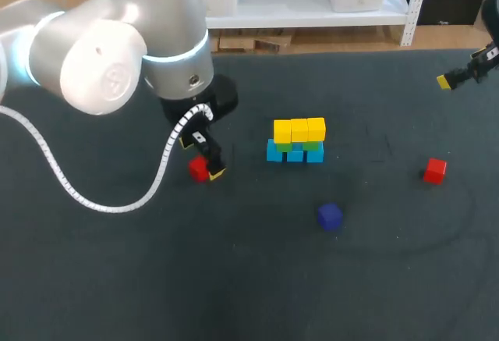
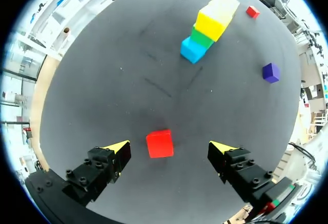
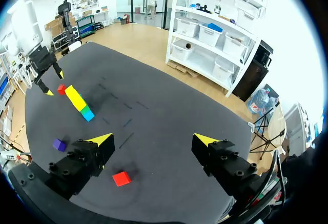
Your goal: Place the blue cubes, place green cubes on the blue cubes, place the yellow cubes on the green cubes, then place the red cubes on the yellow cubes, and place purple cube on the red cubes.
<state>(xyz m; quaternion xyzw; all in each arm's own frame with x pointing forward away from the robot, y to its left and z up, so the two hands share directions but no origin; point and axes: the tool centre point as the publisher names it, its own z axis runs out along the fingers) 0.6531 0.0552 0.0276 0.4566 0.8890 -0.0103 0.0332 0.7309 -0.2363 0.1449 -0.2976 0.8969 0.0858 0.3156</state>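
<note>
Straddling a red cube (image 2: 160, 143) on the dark table (image 1: 117, 278), the left gripper (image 2: 170, 148) has its fingers spread wide, one yellow tip on each side of the cube. Neither tip touches it, so it holds nothing. A white cable (image 1: 78, 193) from the left arm loops over the table behind it.

To the right of that gripper, across bare tabletop, stands the stack (image 1: 295, 140). It has three blue cubes (image 1: 295, 154) in a row at the bottom, green cubes (image 1: 312, 145) on them and three yellow cubes (image 1: 299, 129) on top. The green layer is mostly hidden, so its count cannot be told.

One purple cube (image 1: 330, 216) sits alone nearer the robot than the stack, well apart from it. A second red cube (image 1: 435, 171) lies off to the right side, making two red cubes in all.

The right gripper (image 3: 154, 141) hangs above the table's far right part, fingers wide apart and empty. The second red cube lies on the table below and ahead of it, untouched.
</note>
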